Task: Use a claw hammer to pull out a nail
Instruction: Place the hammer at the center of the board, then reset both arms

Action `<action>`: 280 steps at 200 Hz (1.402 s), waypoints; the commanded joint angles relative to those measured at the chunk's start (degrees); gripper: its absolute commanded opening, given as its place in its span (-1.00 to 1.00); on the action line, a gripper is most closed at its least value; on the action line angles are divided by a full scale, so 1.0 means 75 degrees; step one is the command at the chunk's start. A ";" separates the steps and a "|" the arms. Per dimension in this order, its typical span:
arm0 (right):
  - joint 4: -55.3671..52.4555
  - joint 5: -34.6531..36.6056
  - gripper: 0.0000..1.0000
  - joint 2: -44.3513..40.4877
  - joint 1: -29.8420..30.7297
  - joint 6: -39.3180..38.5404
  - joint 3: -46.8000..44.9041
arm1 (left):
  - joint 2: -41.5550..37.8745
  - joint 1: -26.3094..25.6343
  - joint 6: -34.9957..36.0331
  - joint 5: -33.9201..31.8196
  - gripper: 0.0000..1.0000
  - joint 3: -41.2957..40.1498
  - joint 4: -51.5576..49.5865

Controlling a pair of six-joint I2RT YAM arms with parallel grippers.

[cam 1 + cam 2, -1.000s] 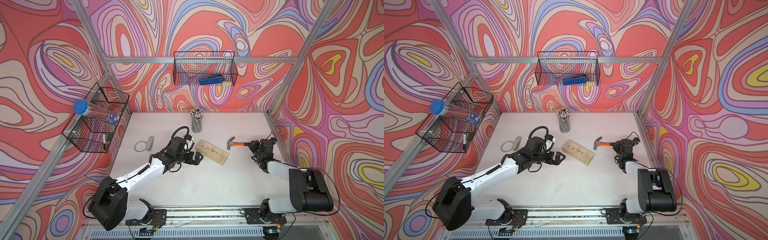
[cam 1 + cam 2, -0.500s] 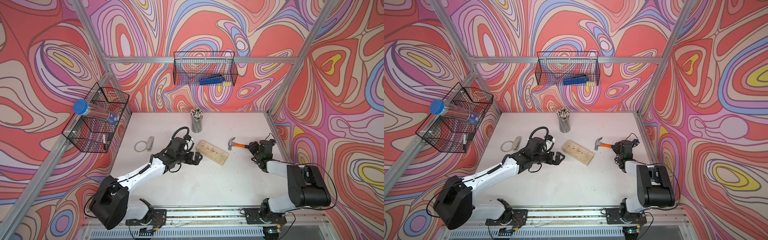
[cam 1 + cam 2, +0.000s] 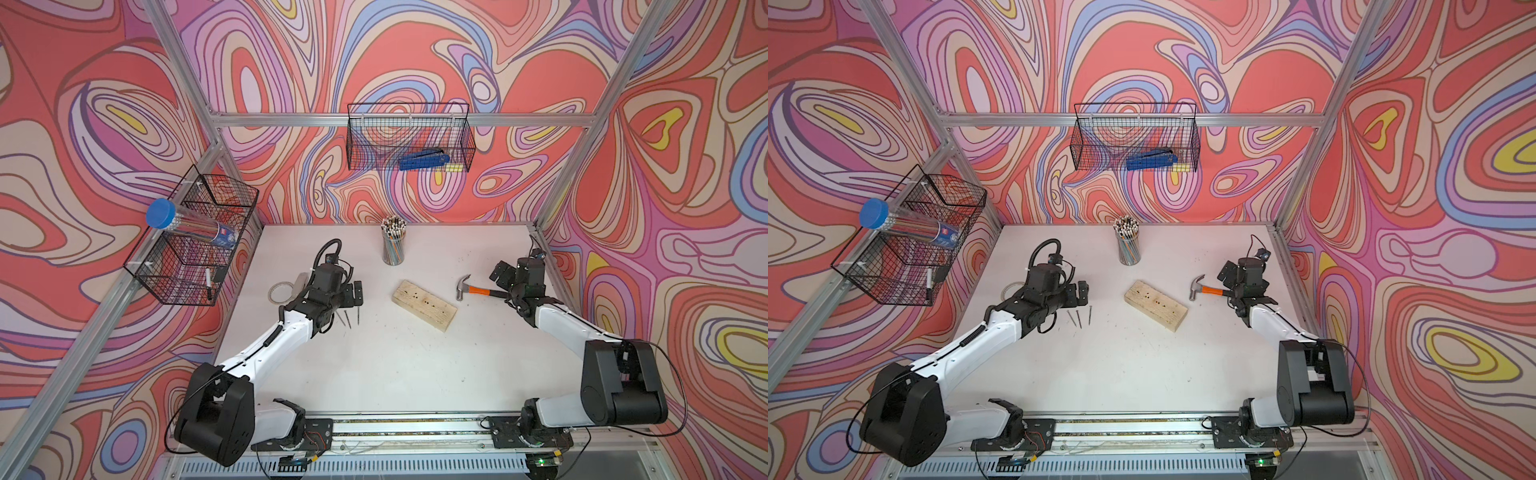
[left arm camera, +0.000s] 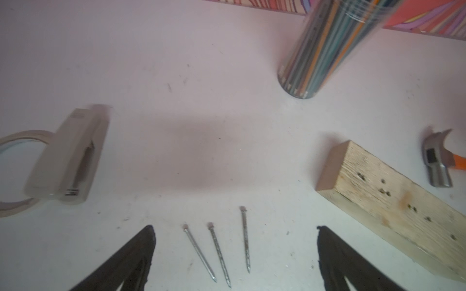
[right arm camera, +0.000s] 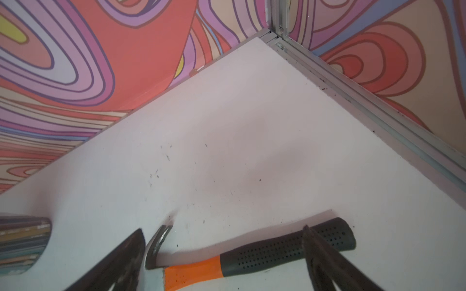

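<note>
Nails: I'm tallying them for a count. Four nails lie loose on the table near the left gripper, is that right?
Not quite: three nails, not four, lie loose on the table near the left gripper. The left wrist view shows them side by side in front of its open fingers.
</note>
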 commanded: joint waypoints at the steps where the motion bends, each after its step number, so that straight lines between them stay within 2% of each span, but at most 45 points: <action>1: 0.1118 0.1083 0.96 -0.0320 0.0337 -0.1534 -0.0568 | -0.0153 0.0690 0.0862 -0.0797 0.99 -0.0166 0.0701; 28: 0.1813 0.1778 0.97 0.0040 0.0358 -0.2200 -0.0739 | -0.0122 0.0874 0.2268 -0.1637 0.99 -0.1478 0.3346; 39: 0.2090 0.1747 0.96 0.0287 0.0352 -0.2260 -0.0772 | 0.0124 0.0985 0.2586 -0.1868 0.99 -0.1833 0.4183; 64: 0.2855 0.1532 0.97 0.0993 0.0358 -0.2229 -0.0810 | 0.0778 0.1447 0.2322 -0.1709 0.99 -0.2106 0.4959; 88: 0.3692 0.1082 0.96 0.1410 0.0364 -0.2539 -0.1018 | 0.1176 0.1752 0.2247 -0.1408 1.00 -0.2901 0.6605; 106: 0.4463 0.1380 0.97 0.1573 0.0347 -0.2548 -0.1251 | 0.1518 0.2005 0.2053 -0.1043 0.99 -0.3140 0.7300; 123: 0.4375 0.1019 0.96 0.1737 0.0139 -0.2383 -0.1172 | 0.1558 0.2031 0.2122 -0.0618 0.99 -0.3070 0.7074; 133: 0.4779 0.0802 0.97 0.1835 -0.0019 -0.2301 -0.1330 | 0.1770 0.2038 0.2156 -0.0520 0.99 -0.3420 0.8022; 141: 0.4580 0.0610 0.97 0.1721 -0.0102 -0.2191 -0.1363 | 0.2040 0.2040 0.2207 -0.0661 0.99 -0.3727 0.8930; 154: 0.4754 0.0565 0.97 0.1764 -0.0112 -0.2246 -0.1404 | 0.1699 0.2040 0.2077 -0.0581 1.00 -0.3475 0.7809; 167: 0.5038 0.0549 0.97 0.1747 -0.0115 -0.2320 -0.1532 | 0.1980 0.2037 0.2188 -0.0721 0.99 -0.3621 0.8587; 179: 0.5602 0.0492 0.97 0.1658 -0.0111 -0.2354 -0.1879 | 0.1759 0.2015 0.2095 -0.0731 0.99 -0.3514 0.7977; 185: 0.5893 0.0420 0.97 0.1585 -0.0075 -0.2418 -0.2075 | 0.1811 0.1969 0.2146 -0.0805 0.99 -0.3555 0.8102; 194: 0.6645 0.0336 0.97 0.1597 0.0012 -0.2577 -0.2466 | 0.1969 0.1898 0.2275 -0.0904 0.99 -0.3623 0.8603; 201: 0.7005 0.0210 0.97 0.1799 0.0076 -0.2619 -0.2649 | 0.1907 0.1880 0.2247 -0.0937 0.99 -0.3587 0.8420; 209: 0.8391 0.0347 0.96 0.2403 0.0143 -0.2901 -0.2809 | 0.1823 0.1874 0.2216 -0.0947 0.99 -0.3567 0.8195; 220: 0.7226 0.0294 0.97 0.1971 0.0200 -0.2680 -0.2708 | 0.1904 0.1844 0.2290 -0.0914 0.99 -0.3637 0.8470; 232: 0.8128 0.0498 0.97 0.2292 0.0317 -0.3010 -0.2807 | 0.1904 0.1844 0.2373 -0.0745 0.99 -0.3550 0.8350; 280: 0.7439 0.0375 0.96 0.2214 0.0428 -0.3117 -0.2545 | 0.1963 0.1886 0.2348 -0.0692 1.00 -0.3447 0.8214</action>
